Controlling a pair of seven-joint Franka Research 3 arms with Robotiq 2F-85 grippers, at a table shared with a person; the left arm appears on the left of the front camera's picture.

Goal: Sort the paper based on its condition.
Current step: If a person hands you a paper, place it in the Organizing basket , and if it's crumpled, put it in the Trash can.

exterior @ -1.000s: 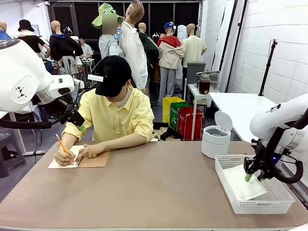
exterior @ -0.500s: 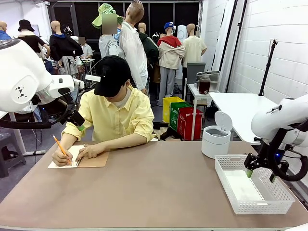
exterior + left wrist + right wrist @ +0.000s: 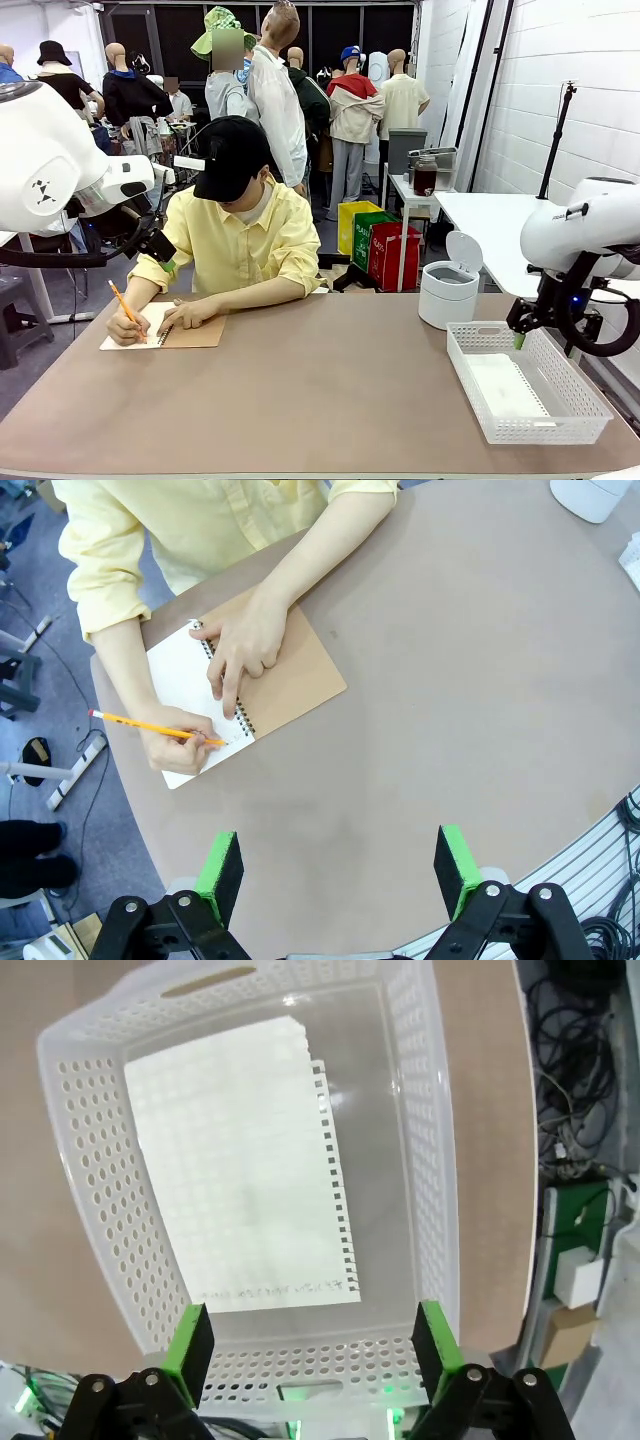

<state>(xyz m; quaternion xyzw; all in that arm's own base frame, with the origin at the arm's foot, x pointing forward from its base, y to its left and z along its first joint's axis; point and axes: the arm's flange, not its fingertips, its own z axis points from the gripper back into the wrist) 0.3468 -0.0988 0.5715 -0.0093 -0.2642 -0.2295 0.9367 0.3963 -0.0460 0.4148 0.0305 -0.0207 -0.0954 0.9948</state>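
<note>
Big brown table (image 3: pixel 330 400), with a person (image 3: pixel 235 240) in a yellow shirt and black cap sitting at the far left side. The left gripper (image 3: pixel 340 860) hangs up above the table's left part, green pads wide apart with nothing in between. The right gripper (image 3: pixel 312 1345) hovers over the near-right end of the table, right above the white perforated basket (image 3: pixel 540 432). Its fingers are spread too and it's gripping nothing.

A white lidded bin (image 3: pixel 447 295) stands just beyond the basket, lid flipped up. A brown-cover spiral notebook (image 3: pixel 290 670) lies open in front of the person, one hand (image 3: pixel 245 645) flat on it.

The paper (image 3: pixel 240 1170), a single white sheet with one ragged, torn-hole edge, lies flat on the basket floor. The person's other hand (image 3: pixel 185 745) holds an orange pencil (image 3: pixel 150 723) tip-down on the notebook page.
</note>
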